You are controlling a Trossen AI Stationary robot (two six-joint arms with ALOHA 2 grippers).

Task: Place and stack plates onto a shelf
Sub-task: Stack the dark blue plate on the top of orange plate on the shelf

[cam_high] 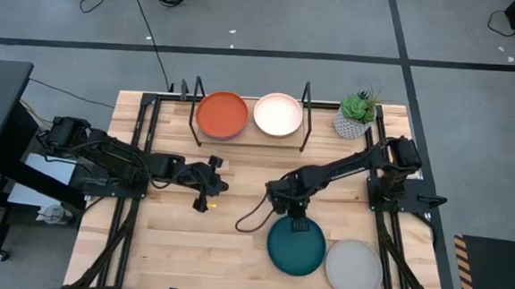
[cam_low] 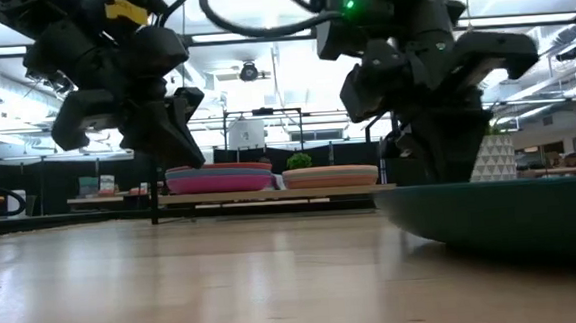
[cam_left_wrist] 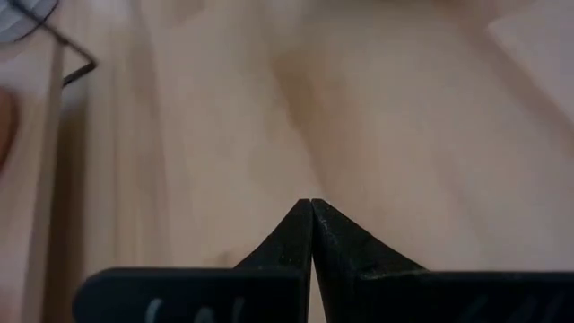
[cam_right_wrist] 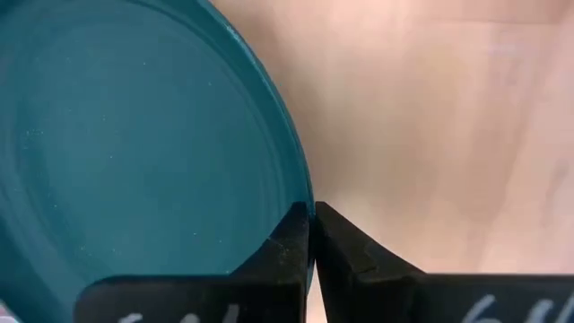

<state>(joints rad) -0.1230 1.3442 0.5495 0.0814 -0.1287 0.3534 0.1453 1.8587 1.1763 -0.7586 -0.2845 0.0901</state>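
The left tool (cam_high: 203, 188) hung pressed together over bare table (cam_high: 179, 247). The right tool (cam_right_wrist: 311, 224) pinched the dark teal plate's (cam_high: 295, 245) rim at the table's front; lifting level should prevent slipping.

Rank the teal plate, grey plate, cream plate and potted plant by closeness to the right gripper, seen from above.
From the right gripper:
1. Dark teal plate, at its fingertips.
2. Grey plate, near front edge.
3. Cream plate, on the shelf.
4. Potted plant, back right corner.

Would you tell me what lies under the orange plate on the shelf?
Under the orange plate the low view shows a magenta plate and a blue rim above it; the stack's full count is hidden. The shelf bears them.
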